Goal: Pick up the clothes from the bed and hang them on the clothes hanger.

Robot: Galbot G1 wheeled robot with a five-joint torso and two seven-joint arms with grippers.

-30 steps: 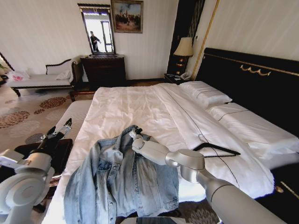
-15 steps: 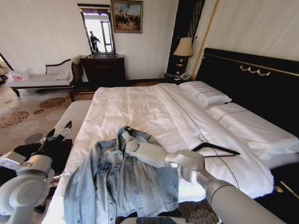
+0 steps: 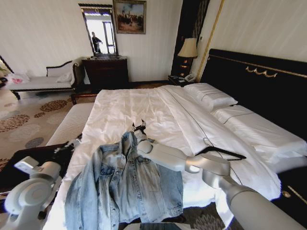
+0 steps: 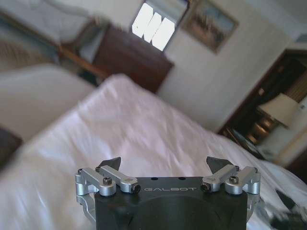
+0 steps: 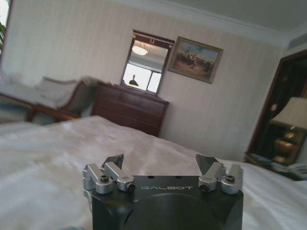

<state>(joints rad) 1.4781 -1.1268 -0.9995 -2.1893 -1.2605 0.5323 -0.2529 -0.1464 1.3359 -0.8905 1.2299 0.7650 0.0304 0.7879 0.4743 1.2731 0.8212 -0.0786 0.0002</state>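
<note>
- The light blue, faded denim jacket (image 3: 125, 184) lies spread flat on the near end of the big white bed (image 3: 158, 115).
- The right gripper (image 3: 140, 128) is just past the jacket's collar, fingers wide apart, holding nothing.
- The thin black triangular coat hanger (image 3: 221, 153) lies on the sheet to the right.
- The left gripper (image 3: 75, 142) is by the bed's left edge, also spread wide and empty.

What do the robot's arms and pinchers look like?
The arms are smooth, rounded, silver-grey tubes with fat round joints. Each end effector, left and right, is a black block marked GALBOT in grey letters, with silver metal links, small screws and dark pointed fingertips.
</note>
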